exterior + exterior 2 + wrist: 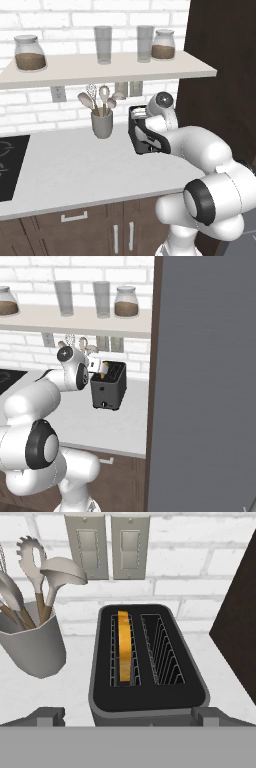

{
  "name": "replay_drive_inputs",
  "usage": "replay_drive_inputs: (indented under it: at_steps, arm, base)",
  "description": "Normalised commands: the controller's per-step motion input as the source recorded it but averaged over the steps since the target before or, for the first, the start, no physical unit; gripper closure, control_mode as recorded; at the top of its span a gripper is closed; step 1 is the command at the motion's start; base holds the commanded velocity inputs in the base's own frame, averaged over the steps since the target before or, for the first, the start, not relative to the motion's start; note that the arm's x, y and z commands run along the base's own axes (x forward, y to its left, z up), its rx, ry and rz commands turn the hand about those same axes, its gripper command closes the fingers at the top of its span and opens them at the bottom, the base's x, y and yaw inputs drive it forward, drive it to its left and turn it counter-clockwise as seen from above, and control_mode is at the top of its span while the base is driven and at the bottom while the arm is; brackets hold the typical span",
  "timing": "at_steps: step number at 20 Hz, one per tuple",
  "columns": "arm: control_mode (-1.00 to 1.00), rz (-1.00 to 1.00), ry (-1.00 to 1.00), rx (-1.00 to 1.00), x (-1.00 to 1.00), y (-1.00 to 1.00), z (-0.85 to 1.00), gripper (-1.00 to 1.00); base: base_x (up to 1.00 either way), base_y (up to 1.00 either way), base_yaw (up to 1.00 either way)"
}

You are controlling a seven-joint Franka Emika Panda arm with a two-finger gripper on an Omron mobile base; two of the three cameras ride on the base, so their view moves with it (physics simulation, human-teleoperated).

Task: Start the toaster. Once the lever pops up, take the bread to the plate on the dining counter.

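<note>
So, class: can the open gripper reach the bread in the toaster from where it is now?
Probably yes: the gripper sits open just above the toaster, and the bread stands uncovered in its slot.

utensil cup | wall switches | shelf jars

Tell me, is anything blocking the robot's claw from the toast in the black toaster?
No. The open gripper hangs just above the boxy dark toaster. The golden-brown bread slice stands uncovered in one slot; the grey utensil cup sits off to the side.
</note>
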Motion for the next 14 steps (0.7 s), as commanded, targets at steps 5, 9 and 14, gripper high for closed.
replay_drive_inputs:
  at_steps: [5,9,14]
  arm:
    - [-1.00,0.00,0.00,0.00,0.00,0.00,0.00,-1.00]
    - [-1.00,0.00,0.00,0.00,0.00,0.00,0.00,-1.00]
    - [-1.00,0.00,0.00,0.00,0.00,0.00,-0.04,-1.00]
  base:
    - [0.00,0.00,0.00]
    - [0.00,0.00,0.00]
    - [0.00,0.00,0.00]
